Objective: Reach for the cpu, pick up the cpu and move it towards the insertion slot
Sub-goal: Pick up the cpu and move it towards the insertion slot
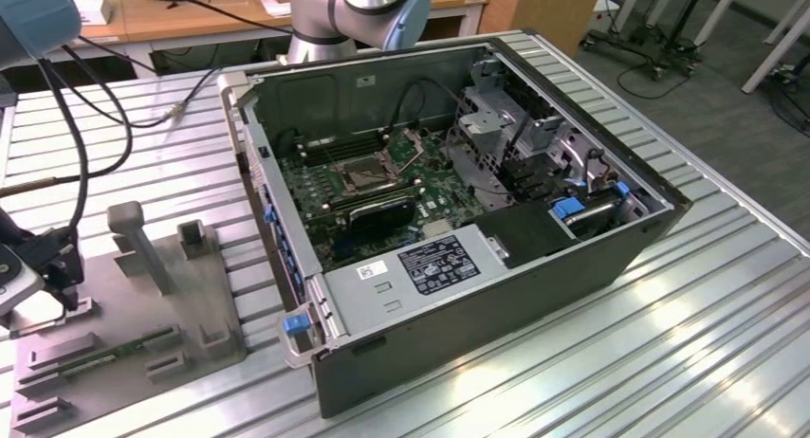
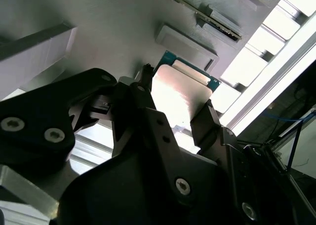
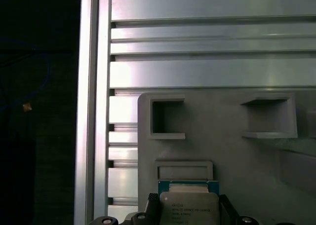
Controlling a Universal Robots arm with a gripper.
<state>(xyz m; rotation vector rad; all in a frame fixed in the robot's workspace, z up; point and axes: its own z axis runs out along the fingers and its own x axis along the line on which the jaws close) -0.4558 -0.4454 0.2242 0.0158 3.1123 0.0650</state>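
At the exterior view's left edge, low in the frame, the end effector (image 1: pixel 61 282) hangs over the far-left corner of a grey tray (image 1: pixel 203 301) that lies on the ribbed metal tabletop (image 1: pixel 708 343). In both wrist views its black fingers (image 2: pixel 148 106) are closed against two opposite edges of the cpu (image 2: pixel 177 92), so the chip's pale silver top sits squarely between them. A thin strip of the chip's green-blue rim shows beyond the metal cap.

In the first wrist view, the cpu (image 3: pixel 189 207) is held between the fingers (image 3: pixel 224 207) just beside a shallow rectangular recess (image 3: pixel 183 169) in the tray (image 3: pixel 222 111). Two deeper square recesses lie farther off in the same grey surface. Whether the chip rests on the tray or is raised off it cannot be told.

The insertion slot (image 1: pixel 358 175) is well apart from the end effector. It is a square metal-framed socket on the green motherboard (image 1: pixel 379 206), inside the open computer case (image 1: pixel 506 296) that fills the middle of the exterior view. A long green memory strip (image 1: pixel 120 351) lies in the tray toward the lower left of the frame. The arm's base (image 1: pixel 348 11) stands at the top centre, behind the case.
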